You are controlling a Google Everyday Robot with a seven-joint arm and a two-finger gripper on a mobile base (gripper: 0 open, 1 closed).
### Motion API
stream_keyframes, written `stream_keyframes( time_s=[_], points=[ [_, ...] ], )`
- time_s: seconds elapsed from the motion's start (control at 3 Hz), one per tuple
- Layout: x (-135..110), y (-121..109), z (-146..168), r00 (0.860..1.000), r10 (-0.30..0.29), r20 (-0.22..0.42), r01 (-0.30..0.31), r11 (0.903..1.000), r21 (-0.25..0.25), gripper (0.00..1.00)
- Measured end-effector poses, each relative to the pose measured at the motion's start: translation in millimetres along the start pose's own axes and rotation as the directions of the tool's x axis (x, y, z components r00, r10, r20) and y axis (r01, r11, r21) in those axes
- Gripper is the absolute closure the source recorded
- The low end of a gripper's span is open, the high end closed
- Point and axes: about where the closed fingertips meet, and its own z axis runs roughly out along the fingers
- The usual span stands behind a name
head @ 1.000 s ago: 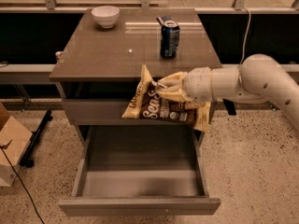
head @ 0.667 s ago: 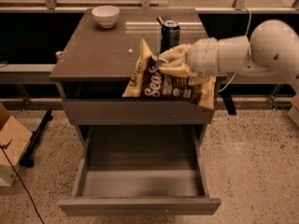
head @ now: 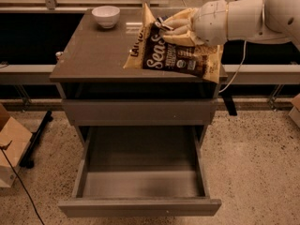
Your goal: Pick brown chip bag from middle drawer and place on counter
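Holding the brown chip bag [head: 176, 55] over the counter [head: 93, 55], clear of the middle drawer [head: 140, 208].
Judging the pick as done, with the drawer pulled open and bare inside; leaving the set-down and release. Pinching the bag's crumpled upper edge with the gripper [head: 171, 28], pressed together on it above the counter's right rear; hanging tilted across the right front edge, resting there or just above, cannot tell. Sharing the slab with a white bowl [head: 106, 16] at rear left.
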Motion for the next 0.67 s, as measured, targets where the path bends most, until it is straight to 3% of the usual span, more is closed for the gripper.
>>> stream_keyframes(
  time_s=[0.33, 0.67],
  points=[
    [0, 0, 0, 1.0, 0.0, 0.0, 0.0, 1.0, 0.0, 1.0],
    [-2, -6, 20, 1.0, -0.012, 0.002, 0.012, 0.9999, 0.001, 1.0]
  ],
)
